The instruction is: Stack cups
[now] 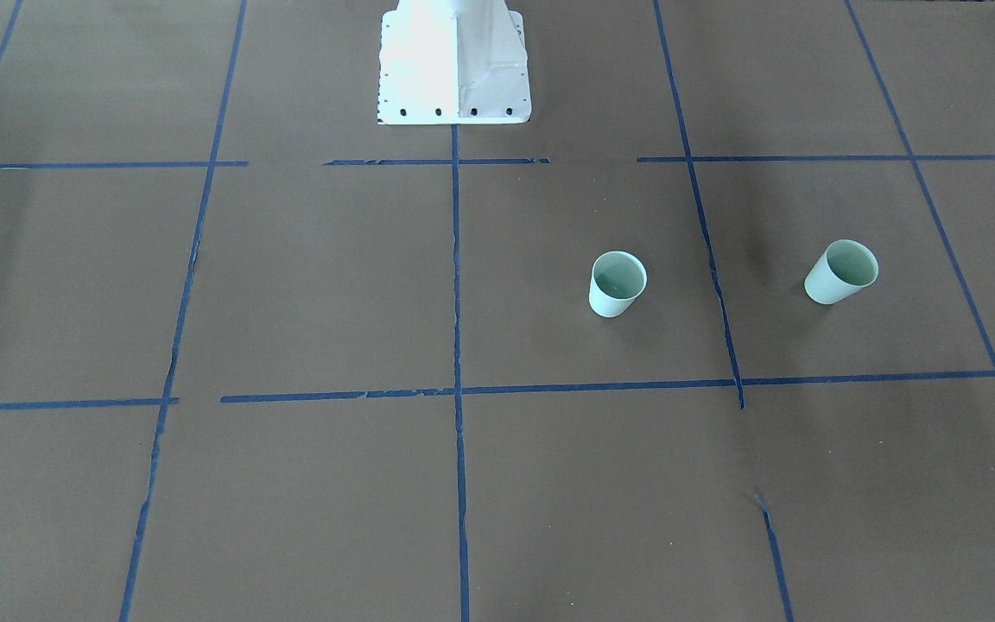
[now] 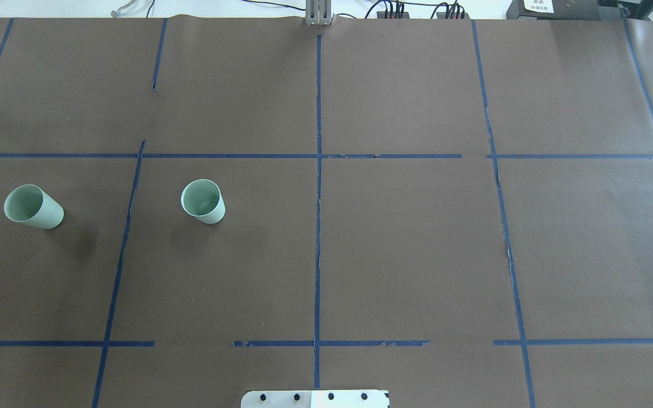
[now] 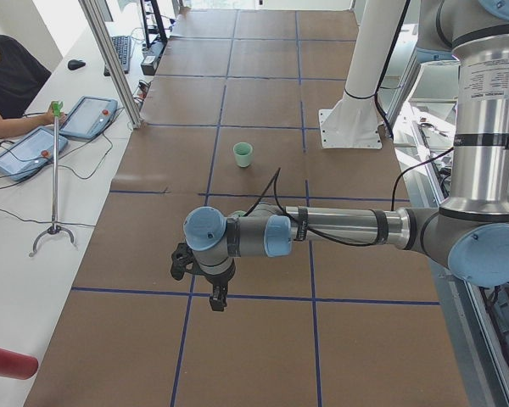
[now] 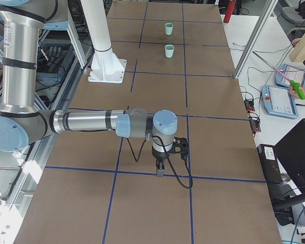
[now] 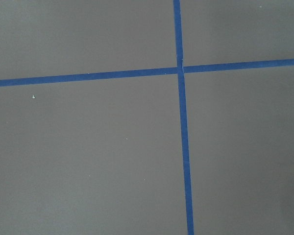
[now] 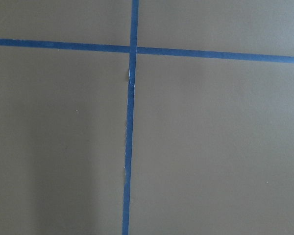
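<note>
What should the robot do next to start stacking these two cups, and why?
Probably swing the left gripper over the outer cup to grasp it: both cups stand upright and apart on the robot's left side, neither held, and the inner cup could serve as base.

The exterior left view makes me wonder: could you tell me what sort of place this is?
Probably a robotics lab test cell: a table gridded with blue tape, the left arm reaching over it, and an operator beside teach pendants.
</note>
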Robot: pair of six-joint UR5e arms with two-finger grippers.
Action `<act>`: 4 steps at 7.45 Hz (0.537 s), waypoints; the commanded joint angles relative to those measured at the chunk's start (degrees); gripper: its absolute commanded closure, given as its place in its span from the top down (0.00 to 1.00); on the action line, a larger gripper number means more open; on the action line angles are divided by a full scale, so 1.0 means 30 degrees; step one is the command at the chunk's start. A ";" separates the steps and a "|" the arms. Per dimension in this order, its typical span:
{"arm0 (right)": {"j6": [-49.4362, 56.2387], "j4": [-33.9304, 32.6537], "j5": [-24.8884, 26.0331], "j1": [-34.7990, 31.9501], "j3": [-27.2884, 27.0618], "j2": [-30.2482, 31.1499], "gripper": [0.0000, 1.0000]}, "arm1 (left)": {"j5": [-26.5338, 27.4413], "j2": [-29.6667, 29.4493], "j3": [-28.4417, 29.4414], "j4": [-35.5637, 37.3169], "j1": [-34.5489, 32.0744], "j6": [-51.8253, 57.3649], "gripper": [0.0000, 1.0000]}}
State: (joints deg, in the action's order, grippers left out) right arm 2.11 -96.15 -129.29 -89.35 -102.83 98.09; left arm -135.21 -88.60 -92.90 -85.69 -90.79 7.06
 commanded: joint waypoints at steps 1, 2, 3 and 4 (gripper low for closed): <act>0.0000 0.0000 0.0000 -0.0012 0.0000 0.0000 1.00 | 0.0010 -0.0144 0.0027 -0.0348 0.0030 0.0021 1.00; 0.0000 0.0000 0.0000 0.0016 0.0000 0.0000 1.00 | 0.0039 -0.0232 -0.0291 -0.0815 0.0030 -0.0066 1.00; 0.0000 0.0000 0.0000 0.0017 0.0000 0.0000 1.00 | 0.0011 -0.0436 -0.0353 -0.0878 0.0059 -0.0038 1.00; 0.0000 0.0000 0.0000 -0.0012 0.0000 0.0000 1.00 | 0.0039 -0.1192 -0.0353 -0.0879 0.0059 -0.0096 1.00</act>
State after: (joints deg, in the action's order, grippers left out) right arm 2.11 -96.15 -129.29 -89.33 -102.83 98.09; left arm -135.14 -90.18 -93.78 -88.04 -90.65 6.90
